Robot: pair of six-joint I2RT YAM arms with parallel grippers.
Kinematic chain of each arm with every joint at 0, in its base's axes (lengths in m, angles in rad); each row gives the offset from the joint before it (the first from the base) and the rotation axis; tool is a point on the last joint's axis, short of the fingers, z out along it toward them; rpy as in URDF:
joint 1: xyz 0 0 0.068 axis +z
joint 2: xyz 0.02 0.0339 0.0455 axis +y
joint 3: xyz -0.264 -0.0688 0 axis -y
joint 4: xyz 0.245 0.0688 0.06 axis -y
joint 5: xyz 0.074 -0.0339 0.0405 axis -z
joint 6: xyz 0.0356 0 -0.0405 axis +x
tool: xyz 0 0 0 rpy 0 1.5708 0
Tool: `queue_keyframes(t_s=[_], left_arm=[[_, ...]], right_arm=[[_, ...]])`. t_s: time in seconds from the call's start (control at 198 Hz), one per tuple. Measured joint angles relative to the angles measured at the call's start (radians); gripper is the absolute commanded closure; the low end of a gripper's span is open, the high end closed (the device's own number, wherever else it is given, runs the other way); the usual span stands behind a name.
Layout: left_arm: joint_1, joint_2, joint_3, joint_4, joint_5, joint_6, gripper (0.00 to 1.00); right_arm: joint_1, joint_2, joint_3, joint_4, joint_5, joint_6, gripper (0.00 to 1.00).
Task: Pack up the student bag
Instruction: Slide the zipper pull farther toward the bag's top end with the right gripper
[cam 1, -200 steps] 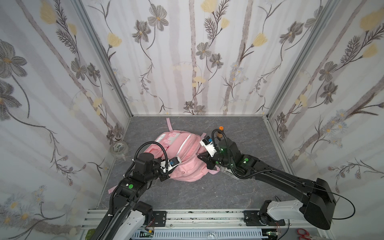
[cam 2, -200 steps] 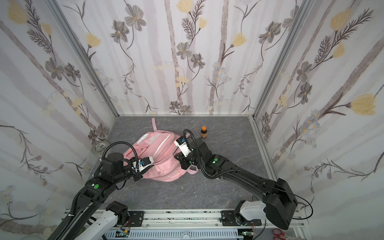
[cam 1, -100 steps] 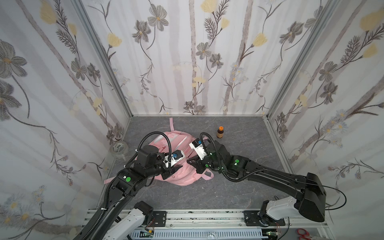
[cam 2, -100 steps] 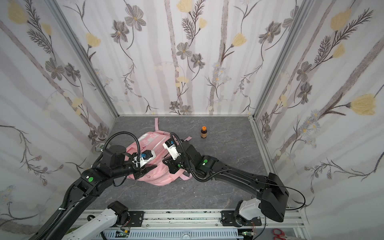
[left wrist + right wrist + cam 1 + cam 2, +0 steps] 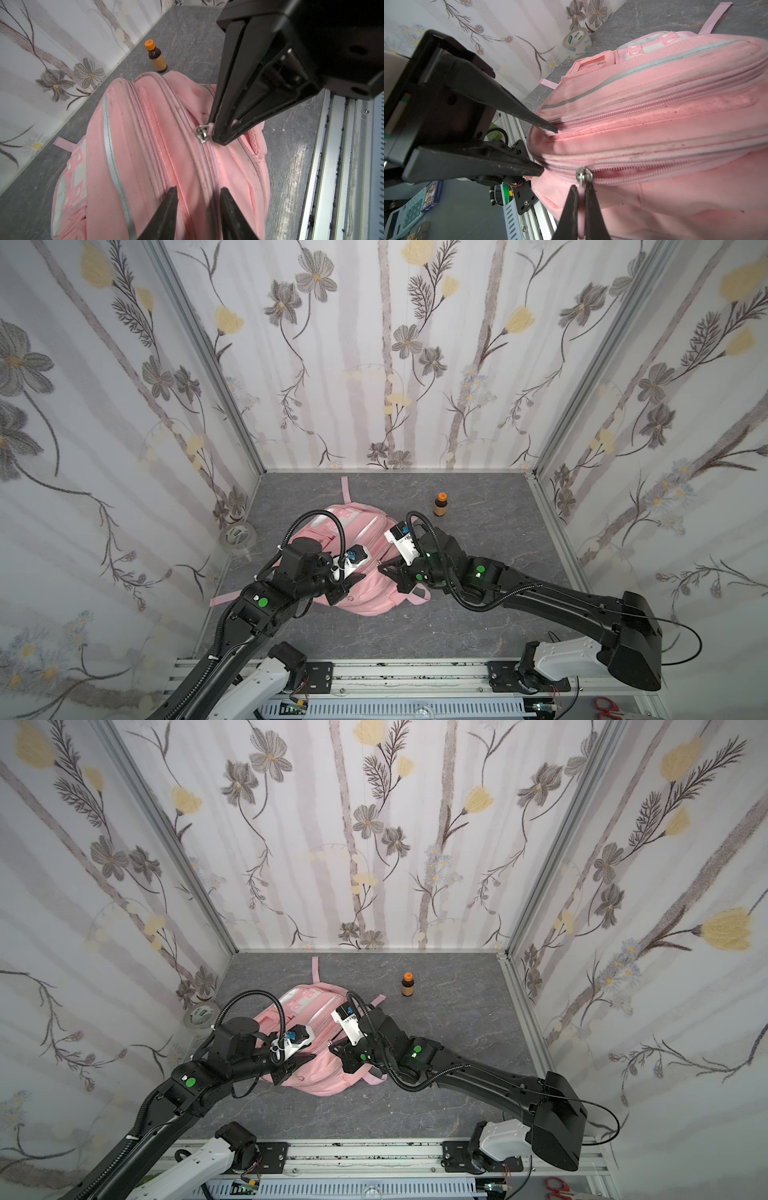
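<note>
Grey floor [image 5: 478, 539] open rightward; right claw [image 5: 581, 186] pinches zipper pull [image 5: 584, 175], left claw [image 5: 198, 188] half-open astride student bag [image 5: 124, 145].

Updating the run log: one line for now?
right gripper: shut on zipper pull | left gripper: open, astride student bag | bottle: unpacked

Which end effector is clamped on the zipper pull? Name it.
The right end effector: its jaws are shut on the zipper pull of the student bag. The left end effector has its jaws apart, astride the fabric.
</note>
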Motion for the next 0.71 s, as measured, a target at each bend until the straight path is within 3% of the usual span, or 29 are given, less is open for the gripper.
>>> queue_keyframes(t_s=[0.248, 0.339, 0.43, 0.714], left_arm=[[-0.037, 0.045, -0.002, 0.032, 0.000, -0.010, 0.64], [-0.040, 0.046, -0.013, 0.040, -0.008, -0.005, 0.77], [-0.040, 0.040, -0.028, 0.054, -0.027, 0.003, 1.00], [-0.041, -0.059, -0.079, 0.074, -0.085, 0.052, 1.00]], right_arm=[[0.001, 0.004, 0.014, -0.001, -0.004, 0.005, 1.00], [0.001, 0.004, 0.014, -0.002, -0.003, 0.005, 1.00], [0.001, 0.003, 0.014, -0.009, 0.000, 0.005, 1.00], [-0.073, -0.032, -0.051, -0.003, -0.028, -0.041, 1.00]])
